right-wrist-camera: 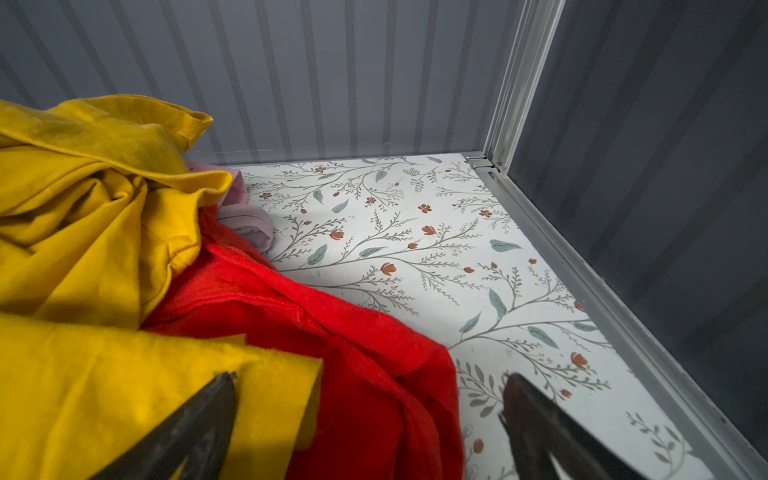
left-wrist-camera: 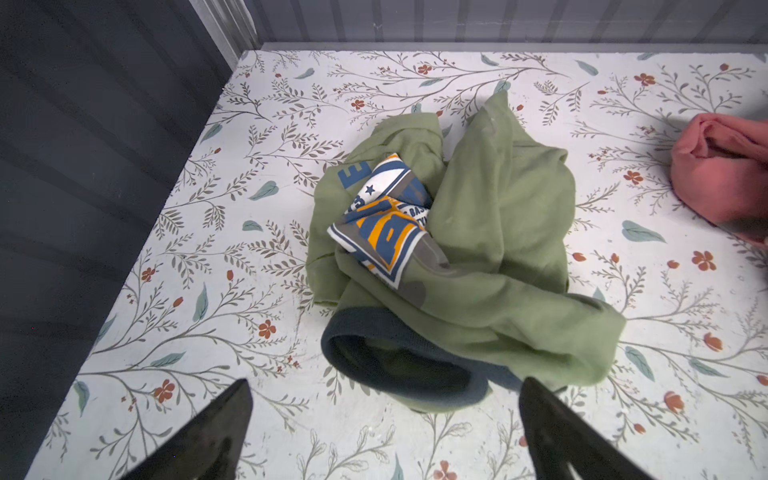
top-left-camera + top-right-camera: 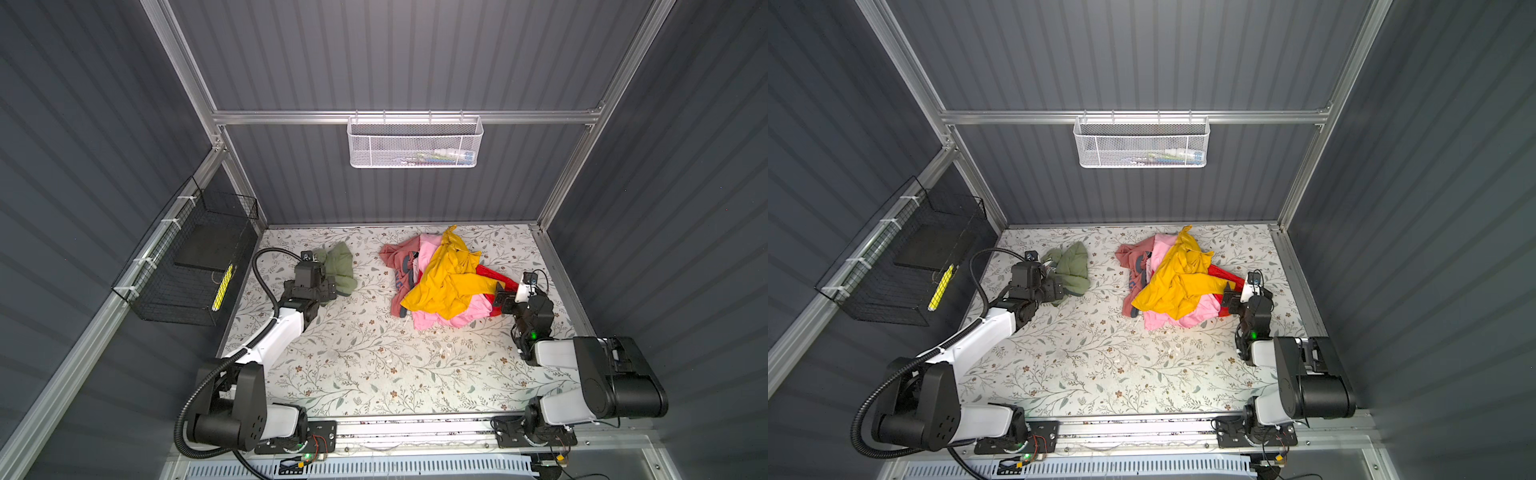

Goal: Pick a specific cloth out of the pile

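the one cloth (image 2: 498, 232) lies loose just right of the left gripper (image 2: 385, 382), whose jaws are spread. the right gripper (image 1: 370, 376), also spread, borders the one pile (image 3: 444, 278).

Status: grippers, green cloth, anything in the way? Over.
Left gripper open, empty, at green cloth. Right gripper open, empty, at pile edge. Cloth lies apart from pile. Nothing blocking.

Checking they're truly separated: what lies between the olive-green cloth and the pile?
Only bare floral tabletop; the cloth and the pile lie apart, as both top views show.
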`<action>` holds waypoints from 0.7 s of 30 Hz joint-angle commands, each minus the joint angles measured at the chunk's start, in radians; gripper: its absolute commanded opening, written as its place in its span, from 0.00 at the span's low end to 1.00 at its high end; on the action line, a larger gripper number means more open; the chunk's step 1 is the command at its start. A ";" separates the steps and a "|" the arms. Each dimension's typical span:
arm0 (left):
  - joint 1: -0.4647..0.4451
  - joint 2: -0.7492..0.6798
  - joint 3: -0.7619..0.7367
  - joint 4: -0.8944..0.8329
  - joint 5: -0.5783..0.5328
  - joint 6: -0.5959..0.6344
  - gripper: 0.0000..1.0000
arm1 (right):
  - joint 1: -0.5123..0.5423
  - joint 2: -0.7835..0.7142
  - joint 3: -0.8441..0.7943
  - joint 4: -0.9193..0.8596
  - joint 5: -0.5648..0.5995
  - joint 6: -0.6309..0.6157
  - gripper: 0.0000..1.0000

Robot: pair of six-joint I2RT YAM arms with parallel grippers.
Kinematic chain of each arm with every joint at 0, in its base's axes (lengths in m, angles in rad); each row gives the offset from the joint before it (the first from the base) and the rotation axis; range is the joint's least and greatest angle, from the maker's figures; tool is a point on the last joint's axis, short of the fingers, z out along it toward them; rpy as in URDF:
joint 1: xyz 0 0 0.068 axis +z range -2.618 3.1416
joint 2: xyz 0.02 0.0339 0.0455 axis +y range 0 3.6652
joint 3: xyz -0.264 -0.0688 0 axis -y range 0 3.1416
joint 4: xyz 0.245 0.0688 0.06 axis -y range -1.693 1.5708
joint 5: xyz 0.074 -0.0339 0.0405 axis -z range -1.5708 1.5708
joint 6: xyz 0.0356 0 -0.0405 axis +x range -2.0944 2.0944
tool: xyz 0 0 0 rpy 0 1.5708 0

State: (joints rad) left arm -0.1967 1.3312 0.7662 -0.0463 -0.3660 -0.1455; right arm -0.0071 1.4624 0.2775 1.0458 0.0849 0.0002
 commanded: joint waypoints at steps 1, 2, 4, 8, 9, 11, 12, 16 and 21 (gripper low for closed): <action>-0.014 -0.045 -0.063 0.062 -0.029 -0.063 1.00 | -0.004 -0.001 0.015 -0.001 -0.008 0.012 0.99; -0.020 -0.054 -0.076 0.067 -0.029 -0.069 1.00 | -0.003 -0.002 0.014 -0.001 -0.007 0.012 0.99; -0.037 -0.065 -0.097 0.081 -0.035 -0.071 1.00 | -0.003 -0.001 0.014 -0.001 -0.007 0.013 0.99; -0.064 -0.087 -0.146 0.146 -0.033 -0.048 1.00 | -0.003 -0.001 0.014 -0.001 -0.007 0.012 0.99; -0.064 -0.084 -0.152 0.155 -0.028 -0.037 1.00 | -0.003 -0.002 0.014 -0.001 -0.007 0.013 0.99; -0.066 -0.074 -0.168 0.195 -0.016 0.006 1.00 | -0.003 -0.002 0.015 -0.001 -0.007 0.014 0.99; -0.066 -0.071 -0.179 0.220 -0.020 0.021 1.00 | -0.003 -0.001 0.014 -0.001 -0.008 0.012 0.99; -0.066 -0.081 -0.264 0.409 -0.055 0.097 1.00 | -0.003 -0.002 0.015 -0.001 -0.007 0.011 0.99; -0.066 -0.032 -0.373 0.696 -0.132 0.164 1.00 | -0.002 -0.001 0.015 -0.001 -0.007 0.012 0.99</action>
State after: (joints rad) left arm -0.2611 1.2755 0.4271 0.4294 -0.4393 -0.0509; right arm -0.0071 1.4624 0.2775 1.0458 0.0849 0.0002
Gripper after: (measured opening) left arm 0.999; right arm 0.991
